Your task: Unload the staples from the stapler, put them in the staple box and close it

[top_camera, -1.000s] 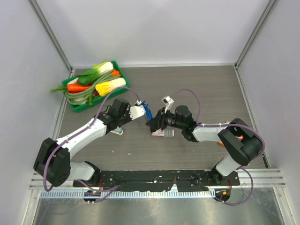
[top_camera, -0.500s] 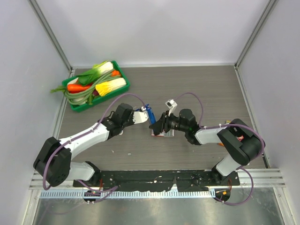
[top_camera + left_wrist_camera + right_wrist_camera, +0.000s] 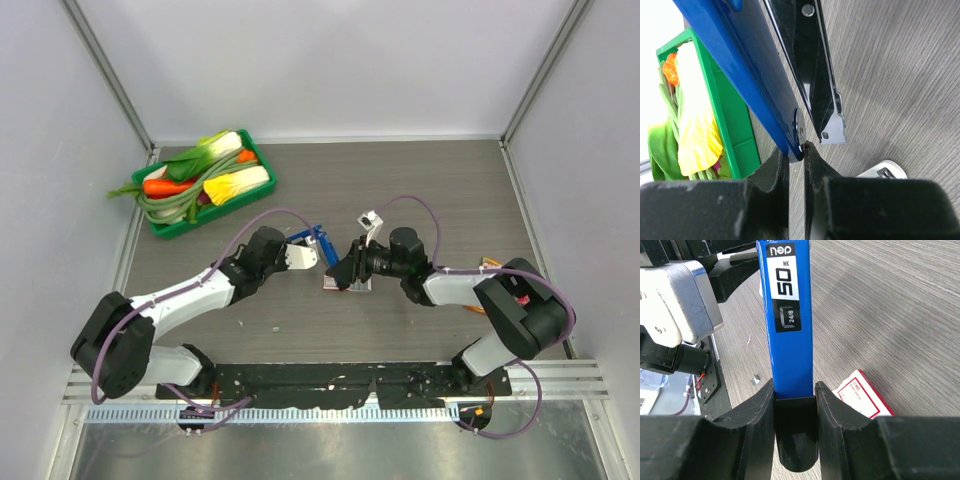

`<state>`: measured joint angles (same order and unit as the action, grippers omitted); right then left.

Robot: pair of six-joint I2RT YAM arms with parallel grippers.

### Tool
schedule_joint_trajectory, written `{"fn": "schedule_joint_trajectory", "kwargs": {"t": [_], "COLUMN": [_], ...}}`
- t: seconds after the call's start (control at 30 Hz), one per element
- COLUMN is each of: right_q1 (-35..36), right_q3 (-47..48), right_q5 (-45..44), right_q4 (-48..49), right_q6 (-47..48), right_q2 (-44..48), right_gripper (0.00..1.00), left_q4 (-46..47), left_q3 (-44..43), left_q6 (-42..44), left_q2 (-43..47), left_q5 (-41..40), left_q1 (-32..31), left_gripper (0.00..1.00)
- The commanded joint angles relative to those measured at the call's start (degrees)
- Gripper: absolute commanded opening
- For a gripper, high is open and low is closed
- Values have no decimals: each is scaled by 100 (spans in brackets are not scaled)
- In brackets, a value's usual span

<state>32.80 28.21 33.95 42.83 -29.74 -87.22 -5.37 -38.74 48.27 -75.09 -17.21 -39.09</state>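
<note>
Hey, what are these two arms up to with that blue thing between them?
Both arms hold one blue stapler off the table. The left arm pinches one end in its jaws; the right arm clamps the other end. In the left wrist view its black inner part looks swung away from the blue cover. What looks like a small strip of staples lies on the table.

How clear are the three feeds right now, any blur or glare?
Top external: sharp, evenly lit, though the stapler is small. Left wrist: left gripper blurred up close, top-left corner washed out white. Right wrist: stapler's print crisp, right gripper soft.
</note>
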Motion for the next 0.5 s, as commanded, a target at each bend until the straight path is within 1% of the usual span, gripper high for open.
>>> {"fn": "schedule_joint_trajectory", "kwargs": {"t": [0.0,0.27,0.47], "right_q1": [-344,-581,-731], "right_q3": [572,1063,1135], "right_q5": [-205,15,190], "right_q4": [314,-256,-573], "right_q6": [-130,134,240], "right_q2": [399,478,706], "right_gripper": [1,1,1], "left_q4": [-228,-281,-176], "left_q3": [227,341,437], "left_q6": [560,807,868], "left_q2": [109,135,135], "left_q5": [-300,-353,-484], "left_q1": [-81,-107,-107], "left_gripper": [0,0,0]}}
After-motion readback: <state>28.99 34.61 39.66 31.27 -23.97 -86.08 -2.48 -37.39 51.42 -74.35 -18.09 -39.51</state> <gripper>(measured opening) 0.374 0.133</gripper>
